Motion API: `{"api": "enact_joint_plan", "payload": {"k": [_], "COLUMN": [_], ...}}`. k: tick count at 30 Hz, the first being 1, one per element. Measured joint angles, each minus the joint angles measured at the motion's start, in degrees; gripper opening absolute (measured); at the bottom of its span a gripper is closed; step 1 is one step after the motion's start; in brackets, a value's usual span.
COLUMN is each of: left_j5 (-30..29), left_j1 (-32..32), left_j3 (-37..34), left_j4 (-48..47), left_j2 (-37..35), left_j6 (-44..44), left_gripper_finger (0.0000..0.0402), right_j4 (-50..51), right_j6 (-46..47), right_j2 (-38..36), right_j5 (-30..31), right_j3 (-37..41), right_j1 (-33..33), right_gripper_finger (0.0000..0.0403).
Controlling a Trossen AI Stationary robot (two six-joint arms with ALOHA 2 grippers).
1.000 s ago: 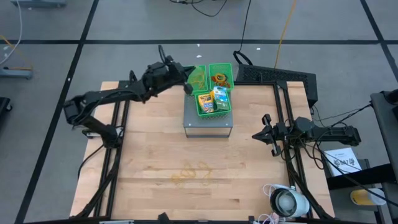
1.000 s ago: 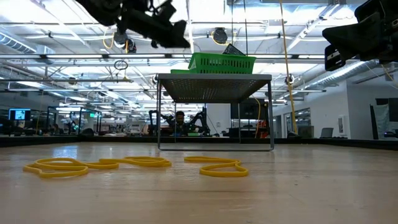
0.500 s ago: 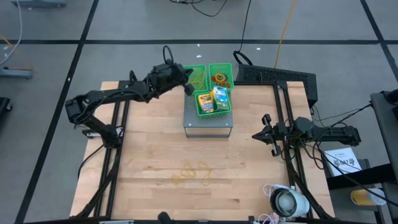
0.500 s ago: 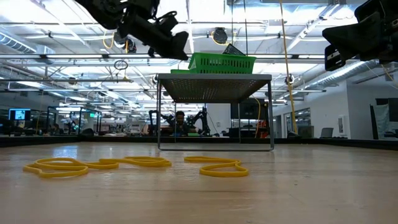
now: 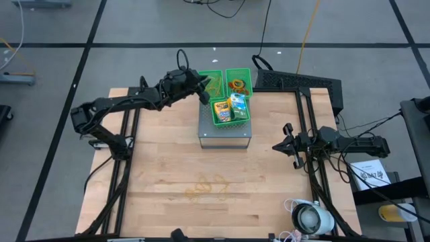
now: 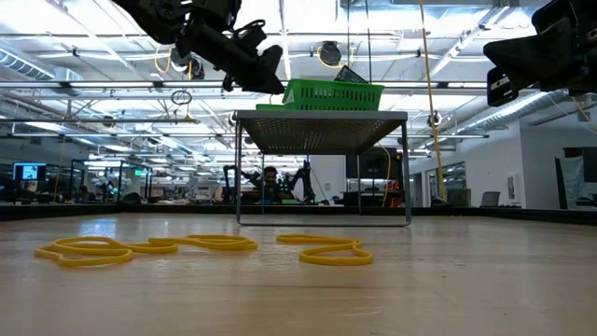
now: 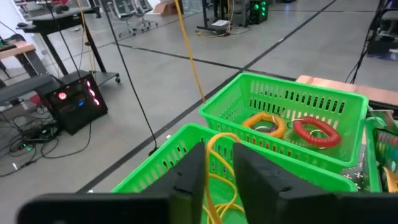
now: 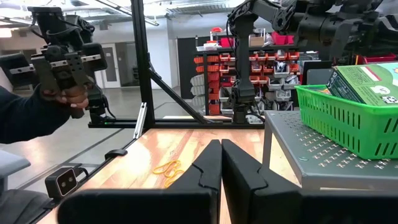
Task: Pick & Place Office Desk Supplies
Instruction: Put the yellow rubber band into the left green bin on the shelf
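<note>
Our left gripper (image 5: 203, 86) hangs over the green mesh bin (image 7: 186, 149) at the far left of the raised grey stand (image 5: 225, 138), at about twelve o'clock on the table (image 5: 168, 154). In the left wrist view its fingers (image 7: 189, 171) stand slightly parted with a yellow rubber band (image 7: 217, 146) looped between them; we judge the band is being let go into that bin, though we cannot tell whether the fingers grip it or it merely hangs there. More yellow bands already lie in the bottom of the same bin.

A good share looks done. The neighbouring bin (image 7: 323, 109) holds an orange ring (image 7: 266, 124) and a red ring (image 7: 316, 132), and the near bin (image 5: 232, 119) carries the crayon box (image 5: 222, 111) and the green-white packet (image 5: 238, 105).

What is left: a tangle of rubber bands (image 5: 208, 187) lies loose on the wood at about six o'clock from the stand, towards the near edge, spread in two clumps in the low view (image 6: 140, 248).

Our right gripper (image 5: 285, 146) waits at about three o'clock, off the stand's right side, fingers pressed together with nothing between them. A white round device (image 5: 310, 218) sits at the near right corner, about five o'clock.
</note>
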State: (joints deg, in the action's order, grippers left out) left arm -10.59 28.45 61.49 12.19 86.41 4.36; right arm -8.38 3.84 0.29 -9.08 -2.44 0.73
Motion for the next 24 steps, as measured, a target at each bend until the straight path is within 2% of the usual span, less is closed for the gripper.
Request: {"api": "enact_joint_plan", "payload": {"k": [5, 9, 14, 17, 21, 24], "left_j5": [0.02, 0.42, 6.73, 7.37, 5.28, 4.81], "left_j1": [0.0, 0.0, 0.76, 0.89, 0.85, 1.16], "left_j3": [0.0, 0.0, 1.01, 5.47, 12.68, 15.92], "left_j4": [0.16, -0.14, -1.57, -8.26, -21.93, -28.69], "left_j2": [-0.02, -0.02, -0.02, -0.02, -0.09, -0.13], "left_j6": [0.12, -3.27, -6.83, -7.26, -7.82, -10.13], "left_gripper_finger": [0.0139, 0.0165, 0.0181, 0.0181, 0.0182, 0.0182], "right_j4": [0.02, 0.0, 0.0, 0.0, 0.01, 0.02], "right_j6": [0.0, 0.0, 0.0, 0.0, 0.0, 0.0], "right_j2": [-0.02, -0.01, -0.01, 0.0, 0.0, 0.0], "right_j5": [0.0, -0.02, -0.02, -0.02, -0.02, -0.01], "right_j3": [0.0, 0.0, 0.0, 0.0, 0.0, 0.0], "right_j1": [0.0, 0.02, 0.01, 0.02, 0.01, 0.01], "right_gripper_finger": [0.0, 0.0, 0.0, 0.0, 0.0, 0.0]}}
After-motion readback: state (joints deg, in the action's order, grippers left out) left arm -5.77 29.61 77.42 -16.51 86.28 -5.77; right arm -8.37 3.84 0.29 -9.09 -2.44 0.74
